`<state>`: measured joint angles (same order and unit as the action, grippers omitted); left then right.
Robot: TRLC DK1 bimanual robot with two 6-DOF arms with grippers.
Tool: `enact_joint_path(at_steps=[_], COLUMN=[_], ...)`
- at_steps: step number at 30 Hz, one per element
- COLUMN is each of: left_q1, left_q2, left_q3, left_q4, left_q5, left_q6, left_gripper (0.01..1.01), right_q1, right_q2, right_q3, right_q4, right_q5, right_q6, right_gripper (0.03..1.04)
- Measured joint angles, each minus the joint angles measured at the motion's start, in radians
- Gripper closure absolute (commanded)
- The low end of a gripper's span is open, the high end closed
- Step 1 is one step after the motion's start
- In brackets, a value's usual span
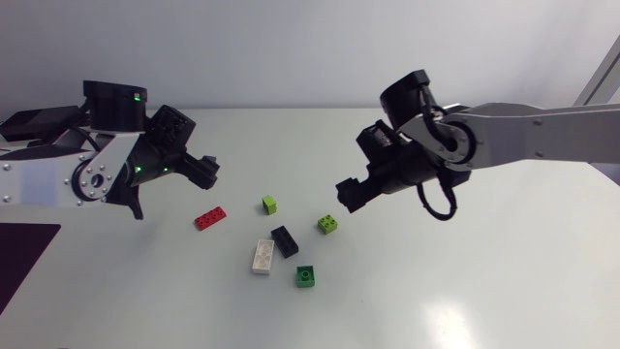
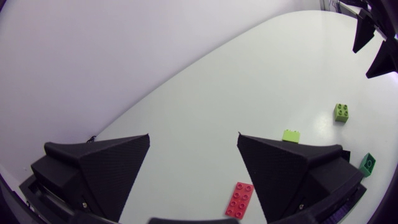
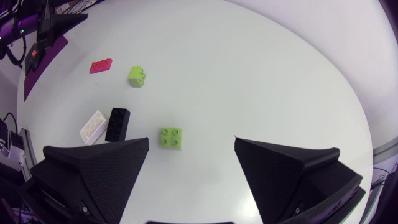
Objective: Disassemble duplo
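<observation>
**White and black pair lies between two open, empty grippers**

The tabletop (image 1: 484, 291) carries six loose Duplo bricks near its middle, well in from every edge. The left gripper (image 2: 193, 140) hangs above the left half and the right gripper (image 3: 191, 142) above the right half. Each has its fingers spread wide with nothing between them.

The white brick (image 1: 263, 256) is the longest piece, and its long axis runs roughly from the near edge toward the far edge. The black brick (image 1: 285, 239) lies just beside it on the right-arm side, angled so the two close into a narrow V at their far ends. I cannot tell whether they touch there. Both lie flat, not stacked, and this looks like the only pair that could still need parting. It sits nearer the front edge than either gripper and about midway between them, slightly closer to the right one.

The red brick (image 1: 210, 218) lies nearest the left gripper. The dark green brick (image 1: 306, 276) is nearest the front edge. The lime square brick (image 1: 328, 224) lies just ahead of the right gripper, and the small lime brick (image 1: 269, 204) sits farthest back.
</observation>
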<state>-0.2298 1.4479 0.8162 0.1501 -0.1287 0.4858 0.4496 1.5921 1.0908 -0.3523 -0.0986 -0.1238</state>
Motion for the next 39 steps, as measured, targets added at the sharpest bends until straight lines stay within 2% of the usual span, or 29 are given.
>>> enact_joint_path(at_steps=[6, 12, 17, 22, 29, 36, 39], left_q1=[-0.006, -0.006, -0.006, -0.002, 0.022, 0.033, 0.016], left_q2=[-0.153, -0.346, -0.469, -0.557, -0.737, -0.891, -0.948], left_q3=[-0.072, -0.181, -0.246, -0.268, -0.304, -0.36, -0.39], left_q4=[0.048, 0.12, 0.126, 0.067, 0.101, 0.1, 0.071], left_q5=[-0.109, -0.123, -0.123, -0.135, -0.165, -0.167, -0.167], left_q6=[-0.036, -0.039, -0.039, -0.039, -0.038, -0.031, -0.026], left_gripper=[0.048, 0.048, 0.048, 0.048, 0.048, 0.048, 0.046], right_q1=[-0.01, -0.017, -0.034, -0.058, -0.065, -0.063, -0.063], right_q2=[-0.176, -0.338, -0.449, -0.542, -0.76, -0.956, -1.041], right_q3=[-0.058, -0.111, -0.179, -0.223, -0.344, -0.471, -0.526], right_q4=[0.001, 0.022, 0.023, 0.023, 0.133, 0.226, 0.232], right_q5=[0.112, 0.196, 0.235, 0.249, 0.398, 0.485, 0.504], right_q6=[0.006, 0.006, 0.006, 0.003, -0.004, -0.079, -0.108], right_gripper=[0.07, 0.07, 0.07, 0.07, 0.07, 0.07, 0.07])
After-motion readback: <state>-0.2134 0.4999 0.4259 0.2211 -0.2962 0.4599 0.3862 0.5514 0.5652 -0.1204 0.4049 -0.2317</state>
